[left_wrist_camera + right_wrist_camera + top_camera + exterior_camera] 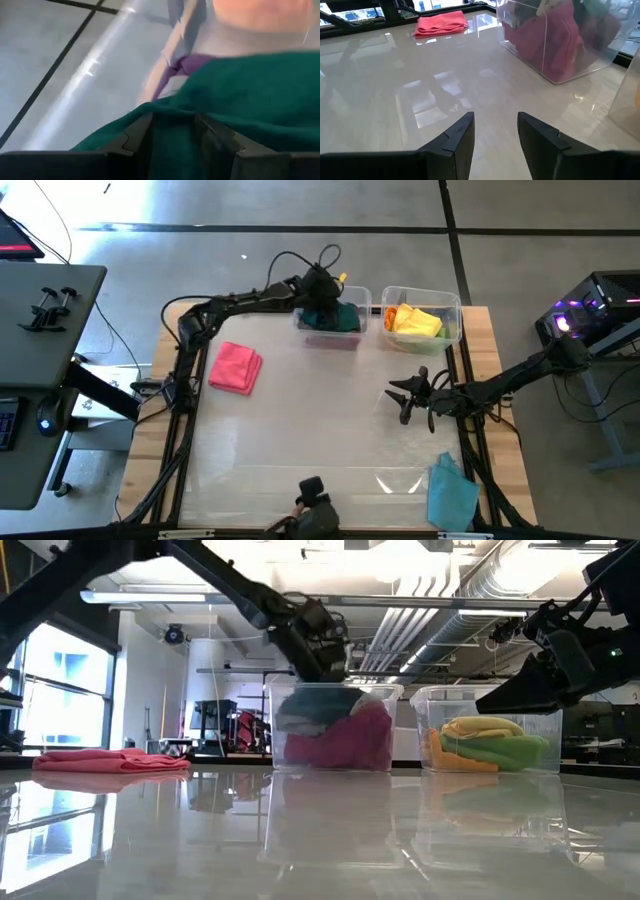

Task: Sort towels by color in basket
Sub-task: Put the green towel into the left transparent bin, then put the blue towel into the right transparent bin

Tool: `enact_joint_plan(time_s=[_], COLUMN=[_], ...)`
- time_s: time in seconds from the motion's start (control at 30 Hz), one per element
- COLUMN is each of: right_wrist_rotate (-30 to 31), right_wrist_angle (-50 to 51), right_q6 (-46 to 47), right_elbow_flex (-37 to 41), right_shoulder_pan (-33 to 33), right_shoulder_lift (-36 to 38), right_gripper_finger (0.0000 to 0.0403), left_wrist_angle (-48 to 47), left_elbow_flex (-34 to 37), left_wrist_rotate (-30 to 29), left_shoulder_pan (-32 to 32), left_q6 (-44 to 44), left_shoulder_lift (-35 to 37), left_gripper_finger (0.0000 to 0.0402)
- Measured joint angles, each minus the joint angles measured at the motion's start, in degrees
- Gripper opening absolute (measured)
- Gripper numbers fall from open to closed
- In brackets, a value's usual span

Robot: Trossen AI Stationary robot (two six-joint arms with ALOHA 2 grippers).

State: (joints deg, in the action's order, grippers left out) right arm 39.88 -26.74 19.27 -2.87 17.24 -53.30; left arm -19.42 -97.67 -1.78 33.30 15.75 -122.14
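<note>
Here, left gripper [172,135] part-open, touching dark green towel [260,100].

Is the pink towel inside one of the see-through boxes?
No, the pink towel lies flat on the table, apart from both clear bins, as the high view shows.

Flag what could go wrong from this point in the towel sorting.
The left gripper is over the left bin with the dark green towel between its fingers; the cloth may snag and lift back out. The light blue towel lies at the table's near edge and could slide off when picked.
</note>
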Motion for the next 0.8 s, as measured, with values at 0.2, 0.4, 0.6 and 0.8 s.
enact_joint_plan(time_s=[0.2,0.4,0.6,0.8], right_wrist_rotate=[0.25,0.48,0.48,0.48], right_wrist_angle=[0.07,0.71,0.83,0.79], right_q6=[-0.08,-0.05,0.17,0.58], right_elbow_flex=[0.0,0.0,0.0,0.0], right_shoulder_pan=[0.01,0.0,0.02,0.02], right_shoulder_lift=[0.0,0.0,0.0,0.0], right_gripper_finger=[0.0144,0.0144,0.0144,0.0144], left_wrist_angle=[-0.05,-1.29,-8.41,-18.73], left_elbow_flex=[0.0,0.0,0.0,5.74], left_wrist_rotate=[-3.41,-8.09,-12.81,-12.45], left_shoulder_pan=[-0.87,-3.72,-9.8,-17.77], left_q6=[3.31,7.45,6.58,-6.01], left_shoulder_lift=[-0.58,4.5,12.24,20.39], left_gripper_finger=[0.0131,0.0131,0.0131,0.0131])
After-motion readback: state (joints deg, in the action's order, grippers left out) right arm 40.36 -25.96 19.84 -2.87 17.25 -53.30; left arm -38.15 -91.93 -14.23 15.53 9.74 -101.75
